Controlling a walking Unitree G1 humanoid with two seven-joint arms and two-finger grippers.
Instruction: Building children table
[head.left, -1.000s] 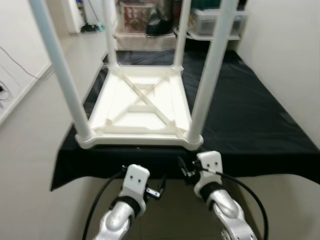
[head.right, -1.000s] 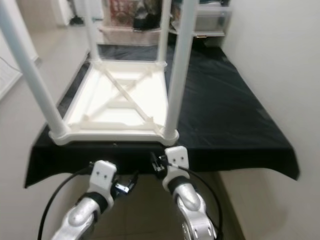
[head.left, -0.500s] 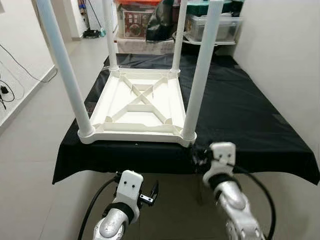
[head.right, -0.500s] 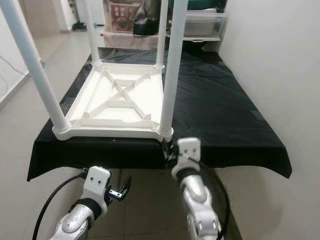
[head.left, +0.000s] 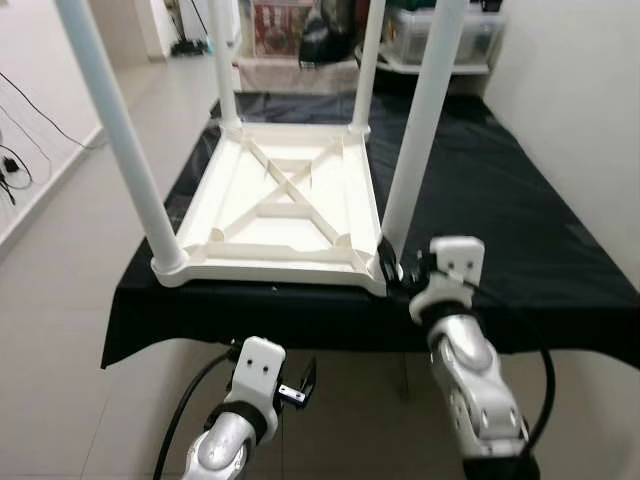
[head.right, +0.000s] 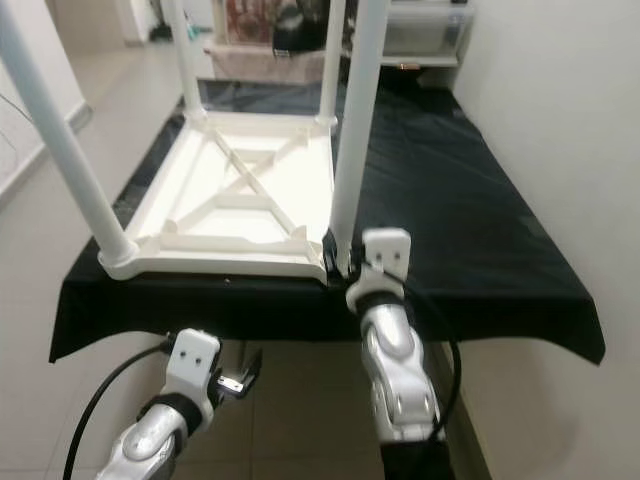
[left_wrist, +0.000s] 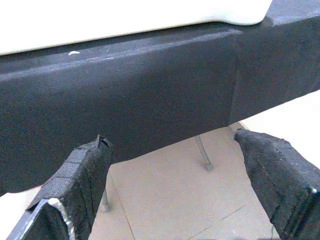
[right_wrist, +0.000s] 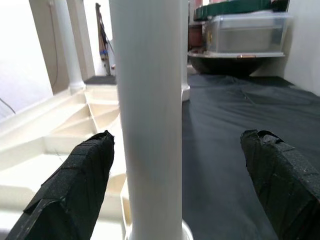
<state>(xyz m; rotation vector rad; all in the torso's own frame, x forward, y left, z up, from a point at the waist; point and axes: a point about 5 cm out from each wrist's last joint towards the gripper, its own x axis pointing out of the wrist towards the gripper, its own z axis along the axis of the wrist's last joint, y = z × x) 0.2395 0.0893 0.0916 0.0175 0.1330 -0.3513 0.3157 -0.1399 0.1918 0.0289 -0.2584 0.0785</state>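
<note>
A white children table (head.left: 285, 215) lies upside down on a black-covered worktable (head.left: 500, 200), its four white legs pointing up. My right gripper (head.left: 395, 268) is raised to the worktable's front edge, at the base of the near right leg (head.left: 420, 130). In the right wrist view that leg (right_wrist: 147, 125) stands between the open fingers (right_wrist: 82, 180), which do not touch it. My left gripper (head.left: 300, 385) hangs open lower down, in front of the hanging black cloth (left_wrist: 150, 95), holding nothing.
Storage bins (head.left: 440, 30) and boxes stand on shelves behind the worktable. A white wall runs close along the right side. Tiled floor (head.left: 70, 220) lies open to the left, with cables (head.left: 15, 165) by the left wall.
My right gripper has risen from below the worktable's edge to the base of the near right leg. The left arm has sunk a little. The camera has shifted.
</note>
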